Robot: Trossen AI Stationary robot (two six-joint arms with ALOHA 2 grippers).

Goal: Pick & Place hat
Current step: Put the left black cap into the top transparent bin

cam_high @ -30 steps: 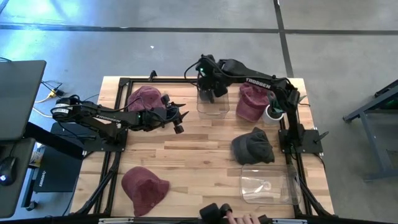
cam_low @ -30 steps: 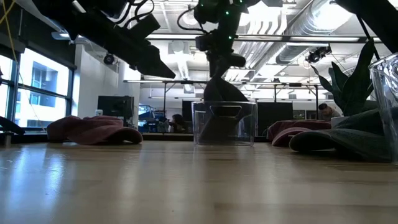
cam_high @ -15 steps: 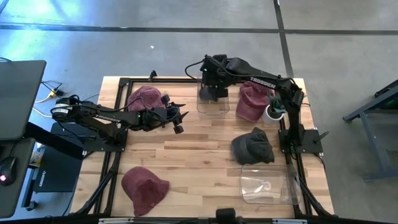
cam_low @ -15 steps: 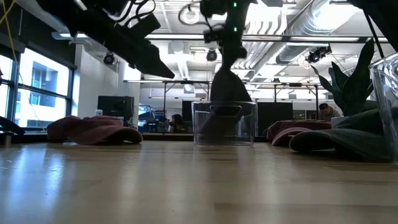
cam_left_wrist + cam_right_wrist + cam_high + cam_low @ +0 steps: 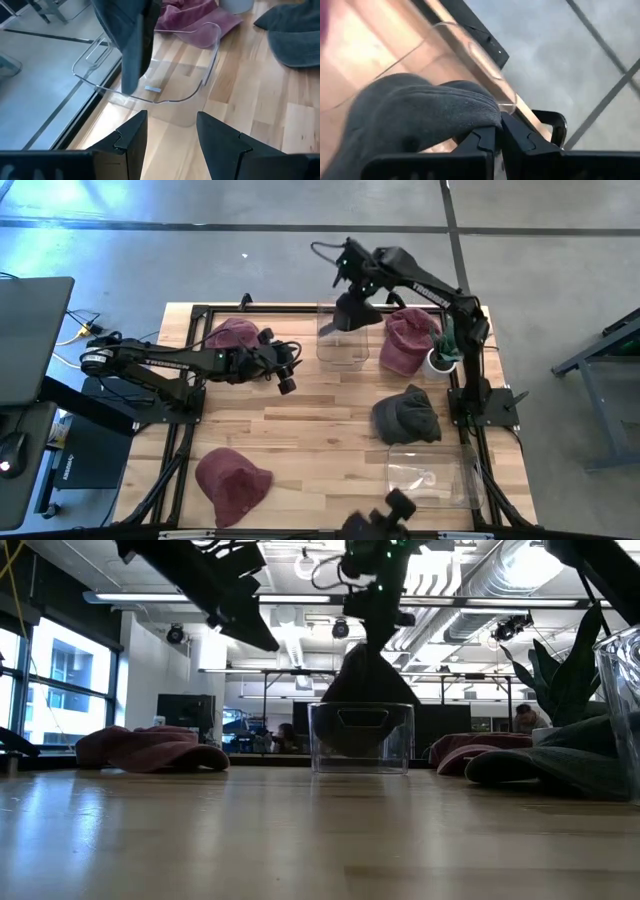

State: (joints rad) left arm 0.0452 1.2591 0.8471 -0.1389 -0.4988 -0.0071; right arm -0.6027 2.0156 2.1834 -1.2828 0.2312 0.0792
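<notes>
A dark grey hat (image 5: 352,311) is held over the clear bin (image 5: 342,350) at the table's 12 o'clock edge.

The right gripper (image 5: 499,131) is clamped together on the hat's fabric, the hat hanging partly inside the bin in the low view. It is being lifted out; the grip must be kept firm next. The left gripper (image 5: 170,132), jaws apart and empty, waits at 9 o'clock of the bin.

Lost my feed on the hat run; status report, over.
Right gripper shut on grey hat, hanging partly inside clear bin. Left gripper open, waiting beside bin. Nothing blocking.
</notes>
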